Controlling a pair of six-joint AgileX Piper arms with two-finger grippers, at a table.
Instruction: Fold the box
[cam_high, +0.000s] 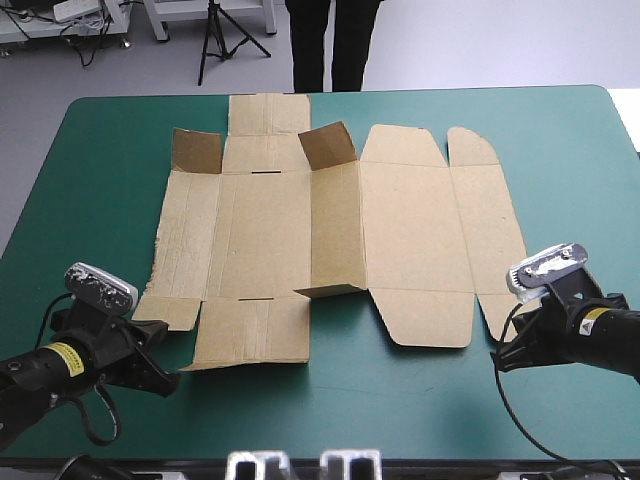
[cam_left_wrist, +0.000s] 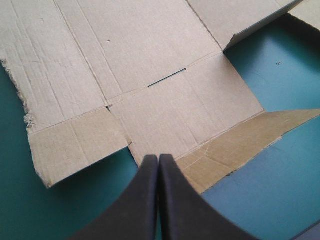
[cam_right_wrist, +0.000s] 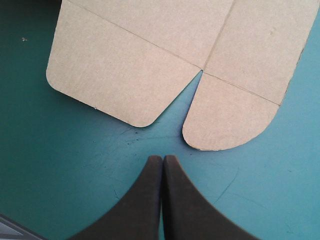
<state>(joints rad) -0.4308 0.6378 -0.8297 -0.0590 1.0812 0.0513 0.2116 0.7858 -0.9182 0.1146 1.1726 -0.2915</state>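
Note:
The brown box (cam_high: 262, 235) lies as a mostly flat cut sheet in the middle of the teal-green table. Two small flaps (cam_high: 327, 145) stand up at its far side, and a middle panel (cam_high: 335, 230) is raised along a crease. My left gripper (cam_high: 168, 378) is shut and empty, its tip at the near left flap (cam_left_wrist: 190, 120). In the left wrist view the left gripper (cam_left_wrist: 159, 159) overlaps that flap's near edge. My right gripper (cam_high: 505, 355) is shut and empty, over bare cover. From the right wrist, the right gripper (cam_right_wrist: 163, 159) is just short of two rounded flaps (cam_right_wrist: 227, 117).
Bare teal-green cover (cam_high: 350, 400) runs along the near edge between the two arms. The sheet's left edge (cam_left_wrist: 22, 107) is ragged. The far flap (cam_high: 268, 112) reaches close to the table's far edge.

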